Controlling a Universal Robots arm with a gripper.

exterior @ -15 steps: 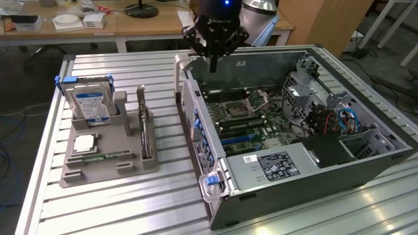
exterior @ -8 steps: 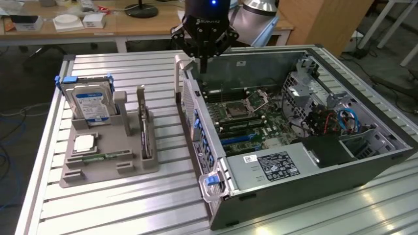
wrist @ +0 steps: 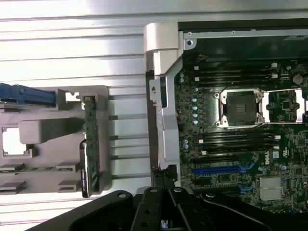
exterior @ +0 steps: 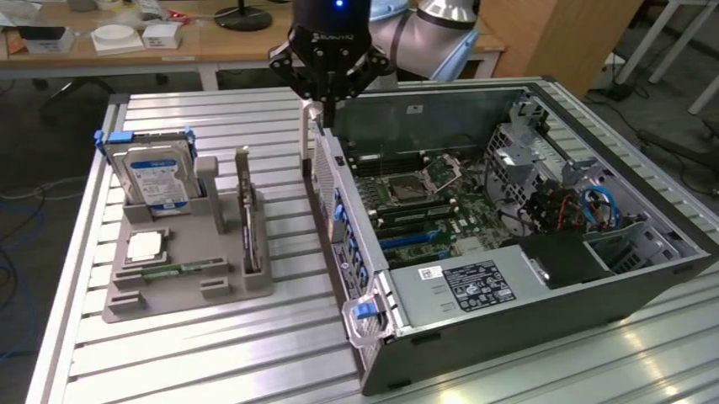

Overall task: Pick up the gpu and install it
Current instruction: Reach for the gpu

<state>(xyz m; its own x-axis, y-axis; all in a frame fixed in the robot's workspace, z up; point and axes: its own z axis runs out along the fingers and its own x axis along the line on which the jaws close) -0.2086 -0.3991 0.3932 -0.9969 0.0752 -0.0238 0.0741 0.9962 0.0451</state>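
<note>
The gpu hasn't been picked up yet. It's standing on its long edge in a slot of the grey holder, on the side of the holder that faces the computer case. In the wrist view you look down on its thin edge, green board with a dark strip alongside, and nothing is touching it. In the same holder, the blue-labelled hard drive stands upright at the far end in its blue caddy. A square CPU chip lies flat in its pocket, with a narrow green RAM stick just in front of that. The gripper is off to the side of the card. It hangs over the top edge of the case wall that faces the holder, with its fingers pressed together and nothing from the holder between them. In the wrist view the tips sit right at that wall, but I honestly can't tell if they're touching the metal. The case lies open on its side on the slatted aluminium table, so you can see the motherboard with the empty CPU socket and the blue expansion slots. The power supply sits at the near end.
</note>
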